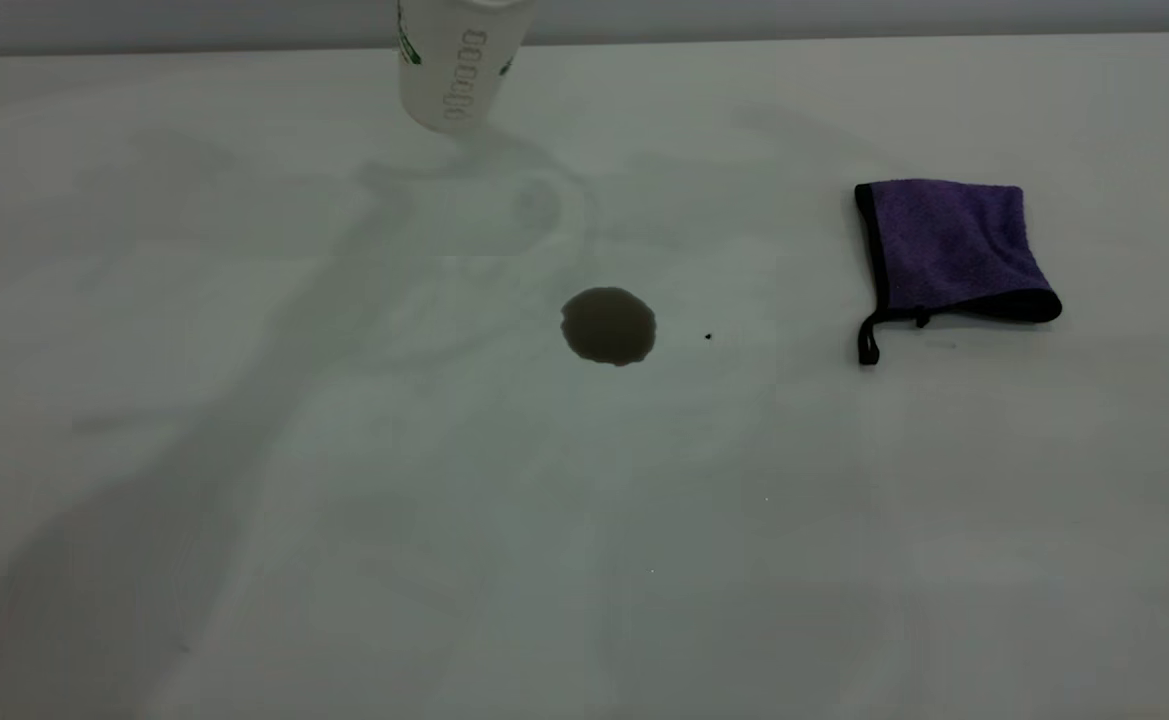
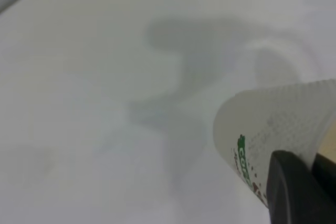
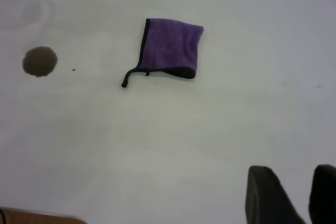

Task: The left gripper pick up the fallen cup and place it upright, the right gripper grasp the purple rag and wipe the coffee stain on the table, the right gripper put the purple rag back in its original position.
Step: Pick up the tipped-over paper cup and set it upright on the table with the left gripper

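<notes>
The first step was in hand: the cup (image 1: pixel 459 62) hung at the far edge of the table (image 1: pixel 344 560), left of centre, its base lifted clear of the surface with its shadow below, and it looked close to upright. In the left wrist view the left end effector (image 2: pixel 302 192) pinched the cup at its rim, one dark finger (image 2: pixel 289 190) outside the wall. By my judgement the next move called for lowering the cup until its base sat flat, then releasing it without tipping it. The stain (image 1: pixel 608 326) lay untouched near the middle of the table, nearer than the cup, a tiny speck (image 1: pixel 708 336) just to its right. The rag (image 1: pixel 949 250) lay well apart to the right, its loop at the near left corner. The right end effector (image 3: pixel 294 195) hovered well short of the rag, fingers spread with a gap between them, nothing held. The cup carried green lettering and a column of printed characters, too blurred to read.
</notes>
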